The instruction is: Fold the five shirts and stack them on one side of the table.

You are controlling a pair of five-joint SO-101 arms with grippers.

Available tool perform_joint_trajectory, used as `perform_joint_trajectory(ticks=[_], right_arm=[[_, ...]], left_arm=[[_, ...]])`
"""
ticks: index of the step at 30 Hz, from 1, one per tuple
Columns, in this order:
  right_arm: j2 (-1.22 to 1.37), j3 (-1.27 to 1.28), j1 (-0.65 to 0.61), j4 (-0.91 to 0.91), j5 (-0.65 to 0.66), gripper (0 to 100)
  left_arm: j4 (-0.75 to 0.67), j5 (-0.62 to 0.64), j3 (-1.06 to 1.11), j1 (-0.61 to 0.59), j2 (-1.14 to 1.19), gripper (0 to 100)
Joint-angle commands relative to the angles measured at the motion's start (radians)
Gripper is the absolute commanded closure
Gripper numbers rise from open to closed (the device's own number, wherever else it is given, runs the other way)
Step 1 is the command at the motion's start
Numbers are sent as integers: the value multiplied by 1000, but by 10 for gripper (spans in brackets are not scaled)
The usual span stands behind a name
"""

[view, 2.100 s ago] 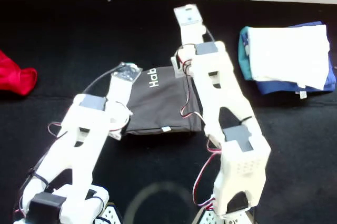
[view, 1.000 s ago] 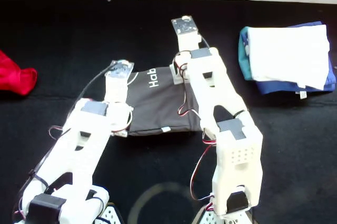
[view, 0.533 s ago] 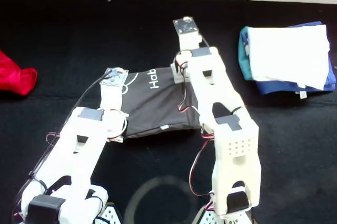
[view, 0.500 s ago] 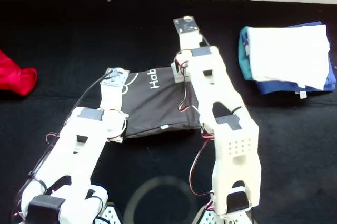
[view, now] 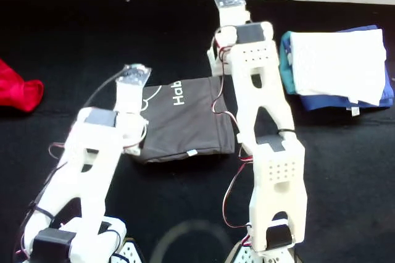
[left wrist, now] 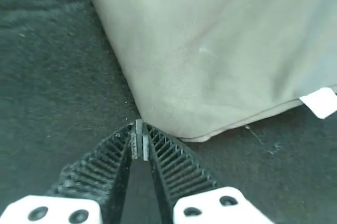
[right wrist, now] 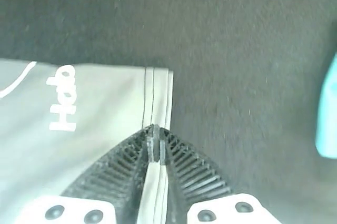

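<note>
The folded grey shirt [view: 185,121] is seen flat at mid-table between the arms; being soft, light and limp, it is judged best pinched at two corners of one folded edge so the layers are kept together. The left gripper [left wrist: 138,141] is closed on nothing just off the shirt's edge, and the right gripper [right wrist: 153,144] is closed likewise over the hemmed corner. The table [view: 74,34] is covered in black cloth, likely to drag on fabric, with the stack [view: 336,65] of folded shirts at 3 o'clock and a red shirt [view: 18,90] at 9 o'clock.

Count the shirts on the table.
5: red shirt at left edge; grey shirt in the centre; white shirt, blue shirt and teal shirt stacked at right. More may hide underneath.
</note>
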Motion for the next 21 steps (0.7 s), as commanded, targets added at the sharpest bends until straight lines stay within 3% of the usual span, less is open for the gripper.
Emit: perform_joint_trajectory(ticks=[1, 9, 13, 21], right_arm=[[-7, -145, 10, 105, -32, 992], [-8, -375, 10, 157, -38, 992], [-56, -367, 18, 159, -97, 993], [-515, 85, -25, 157, -100, 993]], left_arm=[[52, -6, -131, -27, -31, 992], [46, -12, -231, -214, -22, 992], [38, -14, -274, -239, -19, 992], [-54, -12, -283, -231, -19, 992]])
